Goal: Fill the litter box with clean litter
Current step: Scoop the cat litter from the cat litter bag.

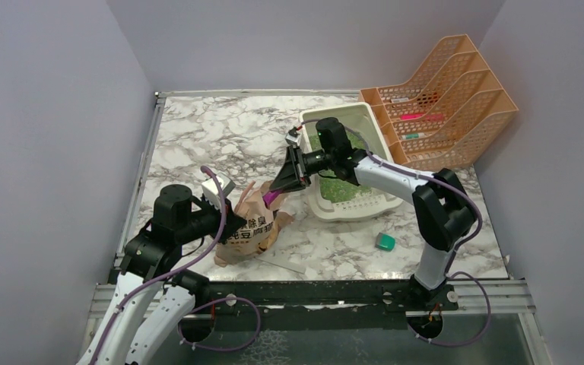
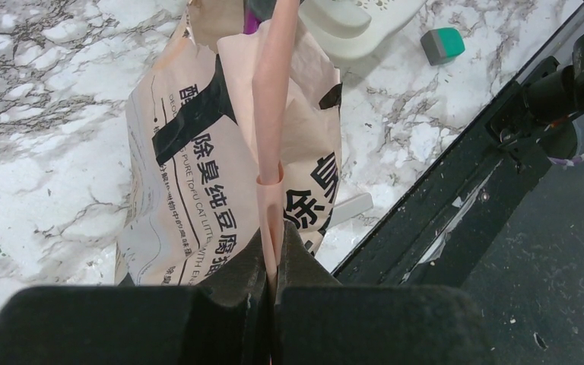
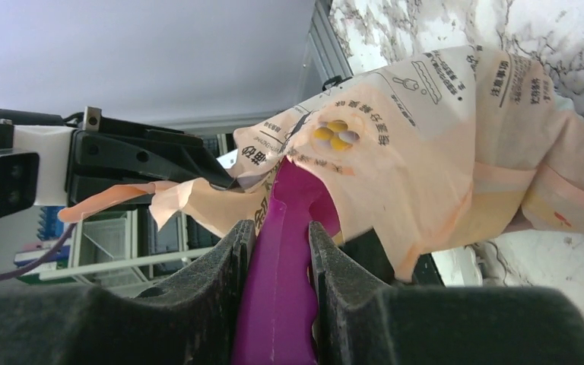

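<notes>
Bench [image 1: 220,129], marble-patterned, with contents:
- Litter box [image 1: 350,211]: cream tray at right-centre, just in front of the orange file rack [image 1: 441,99]
- Clean litter [image 1: 342,188]: green granules lying inside the litter box
- Paper bag [image 1: 249,232] [image 2: 198,167] [image 3: 441,129]: tan, dark characters, upright at front left, mouth open
- Left end effector [image 1: 230,220] [image 2: 272,251]: jaws together, pinching the paper bag's carry strip [image 2: 270,99]
- Right end effector [image 1: 285,179] [image 3: 281,228]: clamped on the handle of the magenta scoop [image 1: 271,198] [image 3: 281,296], whose far end enters the bag's mouth
- Teal block [image 1: 385,242] [image 2: 442,44]: near the litter box's front edge
</notes>
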Controlling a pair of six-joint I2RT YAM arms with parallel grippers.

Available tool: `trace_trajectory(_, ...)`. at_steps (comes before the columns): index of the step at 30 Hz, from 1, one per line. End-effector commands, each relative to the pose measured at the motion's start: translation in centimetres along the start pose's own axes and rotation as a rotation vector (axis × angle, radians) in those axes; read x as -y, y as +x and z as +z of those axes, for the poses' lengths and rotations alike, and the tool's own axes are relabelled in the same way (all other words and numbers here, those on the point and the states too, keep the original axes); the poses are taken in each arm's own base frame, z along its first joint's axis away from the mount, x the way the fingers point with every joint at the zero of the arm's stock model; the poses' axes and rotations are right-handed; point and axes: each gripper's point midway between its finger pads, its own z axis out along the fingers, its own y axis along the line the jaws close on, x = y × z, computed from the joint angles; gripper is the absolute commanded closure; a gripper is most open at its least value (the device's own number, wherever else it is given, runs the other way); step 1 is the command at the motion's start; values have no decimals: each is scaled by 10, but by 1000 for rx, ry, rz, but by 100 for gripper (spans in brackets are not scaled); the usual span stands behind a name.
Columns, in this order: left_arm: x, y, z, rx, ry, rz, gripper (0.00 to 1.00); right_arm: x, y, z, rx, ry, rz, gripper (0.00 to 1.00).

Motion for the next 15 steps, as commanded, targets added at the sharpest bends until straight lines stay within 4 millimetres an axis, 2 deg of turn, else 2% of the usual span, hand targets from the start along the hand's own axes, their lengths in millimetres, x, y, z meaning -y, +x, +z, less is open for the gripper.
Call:
trace_trajectory(1,2,6,-2,-13,11,-9,100,-33,-4,-25,35,-72,-36,99)
trace_trajectory(15,3,6,-2,-10,15,-4,100,-22,-26,-70,179,-53,17,99)
